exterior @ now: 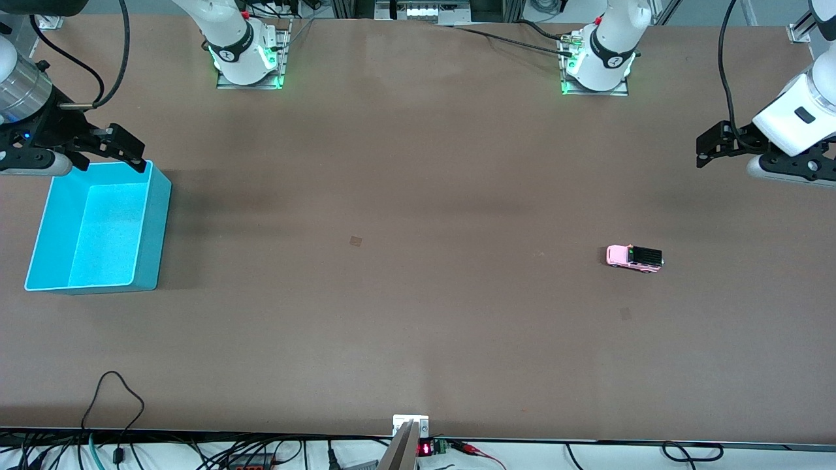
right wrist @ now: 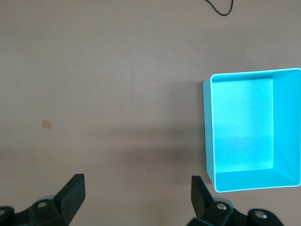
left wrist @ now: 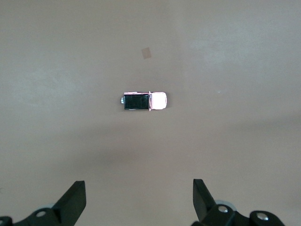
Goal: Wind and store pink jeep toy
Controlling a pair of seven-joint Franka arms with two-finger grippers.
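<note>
The pink jeep toy [exterior: 633, 257], light pink with a black ribbed roof, stands on its wheels on the brown table toward the left arm's end. It also shows in the left wrist view [left wrist: 143, 100], apart from the fingers. My left gripper [exterior: 705, 151] is open and empty in the air over the table at that end; it also shows in its own wrist view [left wrist: 139, 197]. My right gripper [exterior: 130, 151] is open and empty over the table by a corner of the blue bin [exterior: 154, 228]; it also shows in its own wrist view [right wrist: 138, 195].
The blue bin is open-topped and empty, at the right arm's end; its rim [right wrist: 207, 132] shows in the right wrist view. Small tape marks [exterior: 356, 241] [exterior: 626, 313] lie on the table. A black cable [exterior: 114, 398] loops onto the table's near edge.
</note>
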